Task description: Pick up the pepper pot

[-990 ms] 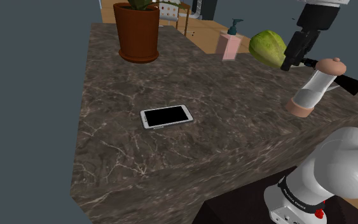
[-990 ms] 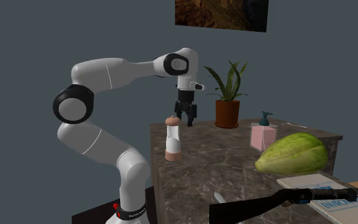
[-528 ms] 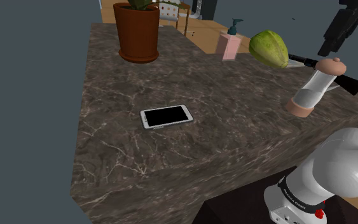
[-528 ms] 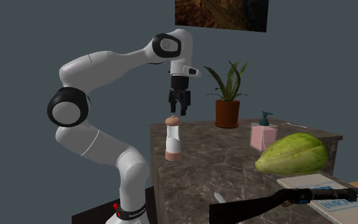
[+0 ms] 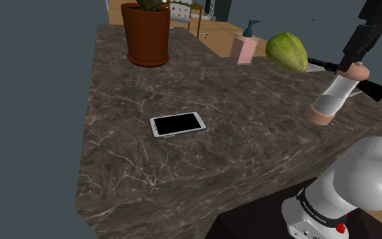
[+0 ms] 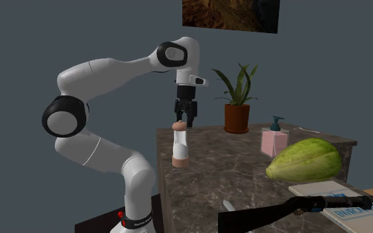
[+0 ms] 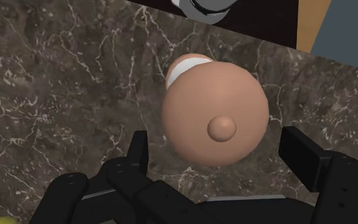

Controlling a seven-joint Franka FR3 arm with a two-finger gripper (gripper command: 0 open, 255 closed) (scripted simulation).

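1. Dark veined marble tops the counter (image 5: 182, 170). Grey walls rise behind it, and a picture (image 6: 230, 13) hangs high in the second exterior view.
2. The pepper pot (image 5: 333, 95) (image 6: 179, 144) stands upright near the counter's edge on the side of the stand (image 5: 250, 221), close to a corner. It has a tan base, a pale body and a tan domed cap with a small knob.
3. The gripper (image 5: 351, 62) (image 6: 183, 122) hangs straight over it, pointing down, with its fingertips close to the cap.
4. In the wrist view the gripper (image 7: 219, 149) is spread wide. One black finger stands on each side of the pepper pot (image 7: 214, 113), marble shows between each finger and the cap, and nothing is held.
5. A phone (image 5: 177, 124) lies flat, screen up, near the counter's middle, well apart from the pepper pot.
6. A plant (image 5: 146, 34) in a red-brown pot sits by a far corner. A pink soap bottle (image 5: 245, 46) and a green melon (image 5: 286, 51) stand along the far edge.
7. A black shotgun lies just behind the pepper pot.
8. The white arm (image 6: 105, 76) arches up from the stand and over the counter's corner.
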